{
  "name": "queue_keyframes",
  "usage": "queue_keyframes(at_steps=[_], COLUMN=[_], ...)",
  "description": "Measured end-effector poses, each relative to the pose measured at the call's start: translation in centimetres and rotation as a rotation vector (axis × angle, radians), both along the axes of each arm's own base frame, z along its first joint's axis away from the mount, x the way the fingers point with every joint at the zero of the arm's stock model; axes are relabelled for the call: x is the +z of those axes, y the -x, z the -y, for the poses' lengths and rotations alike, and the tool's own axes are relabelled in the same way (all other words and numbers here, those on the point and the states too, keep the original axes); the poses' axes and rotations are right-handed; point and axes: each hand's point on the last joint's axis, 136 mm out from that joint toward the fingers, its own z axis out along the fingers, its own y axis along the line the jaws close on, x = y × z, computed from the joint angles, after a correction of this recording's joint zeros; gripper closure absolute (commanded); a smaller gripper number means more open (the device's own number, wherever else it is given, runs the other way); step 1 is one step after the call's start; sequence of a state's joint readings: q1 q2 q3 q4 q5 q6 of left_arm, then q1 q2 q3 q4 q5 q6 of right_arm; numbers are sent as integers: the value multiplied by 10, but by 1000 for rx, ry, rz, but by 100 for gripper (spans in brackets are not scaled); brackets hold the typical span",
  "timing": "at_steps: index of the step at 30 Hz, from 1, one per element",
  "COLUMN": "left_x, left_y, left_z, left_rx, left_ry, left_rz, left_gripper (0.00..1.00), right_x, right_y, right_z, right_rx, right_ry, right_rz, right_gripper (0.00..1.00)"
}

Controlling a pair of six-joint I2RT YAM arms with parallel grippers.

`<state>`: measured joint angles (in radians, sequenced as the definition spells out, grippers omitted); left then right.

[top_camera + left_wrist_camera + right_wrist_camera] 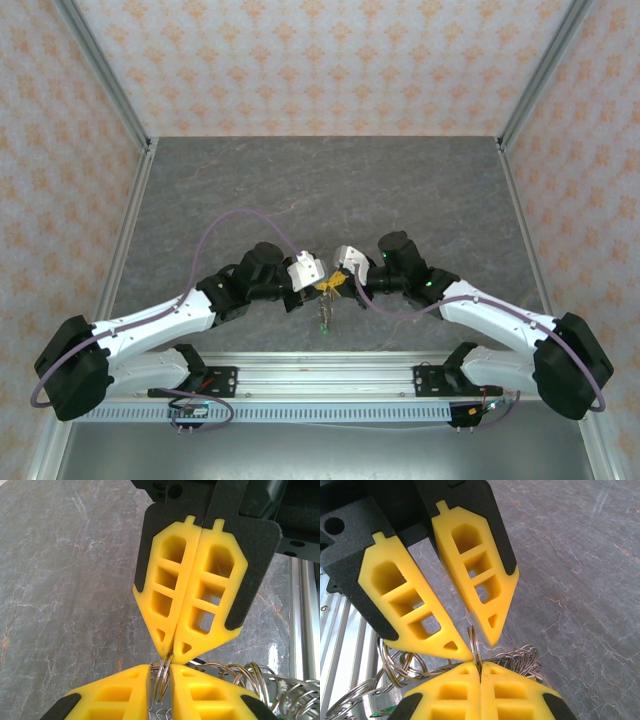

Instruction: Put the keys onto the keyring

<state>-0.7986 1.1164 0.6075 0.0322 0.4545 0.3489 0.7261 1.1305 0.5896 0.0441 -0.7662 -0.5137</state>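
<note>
The keyring [161,680] is a thin silvery split ring standing on edge between both grippers. My right gripper [480,664] is shut on one edge of that ring [473,637], its yellow fingertips pressed together. My left gripper [161,672] faces it tip to tip. Its fingers stand slightly apart around the ring's other edge, with a gap on each side. From above, the left gripper [320,288] and the right gripper [340,282] meet over the table's near middle. The keys [324,318] hang below them as a small bunch with a green head.
More metal rings and links [260,680] trail from the held ring, and they also bunch up beside my right fingers [520,657]. The grey stone-pattern table [320,190] stretches away behind. An aluminium rail [330,365] runs along the near edge.
</note>
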Motion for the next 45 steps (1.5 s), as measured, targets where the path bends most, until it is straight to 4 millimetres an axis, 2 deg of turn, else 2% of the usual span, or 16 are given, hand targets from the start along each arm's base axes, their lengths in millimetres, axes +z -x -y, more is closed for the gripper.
queue_keyframes(at_steps=[6, 10, 13, 17, 25, 29, 35, 40, 41, 43, 45], left_x=[-2, -3, -3, -3, -2, -1, -1, -2, -1, -2, -2], left_y=[0, 1, 2, 3, 3, 4, 4, 5, 6, 6, 5], left_z=[0, 0, 1, 1, 2, 3, 3, 3, 2, 1, 0], left_rx=[0, 1, -6, -8, 1, 6, 9, 11, 12, 17, 18], left_ry=[-4, -5, -3, -2, 11, 23, 34, 46, 50, 53, 48], left_rz=[-4, -14, -18, -21, -38, -46, -55, -55, -51, -48, -44], left_gripper=[84, 97, 100, 100, 100, 100, 100, 100, 98, 86, 84], right_x=[2, 5, 5, 5, 3, 2, 0, 1, 1, 1, 1], right_y=[1, 3, 2, 2, 1, 1, 0, 0, 0, 0, 1], right_z=[1, 3, 5, 5, 4, 5, 4, 4, 3, 3, 3], right_rx=[-1, -5, -12, -14, -18, -24, -34, -42, -44, -43, -40], right_ry=[-7, -17, -19, -20, -34, -44, -70, -83, -85, -85, -80], right_rz=[8, 22, 29, 27, 40, 45, 50, 43, 37, 38, 34], right_gripper=[100, 100, 100, 100, 89, 88, 91, 100, 100, 100, 100])
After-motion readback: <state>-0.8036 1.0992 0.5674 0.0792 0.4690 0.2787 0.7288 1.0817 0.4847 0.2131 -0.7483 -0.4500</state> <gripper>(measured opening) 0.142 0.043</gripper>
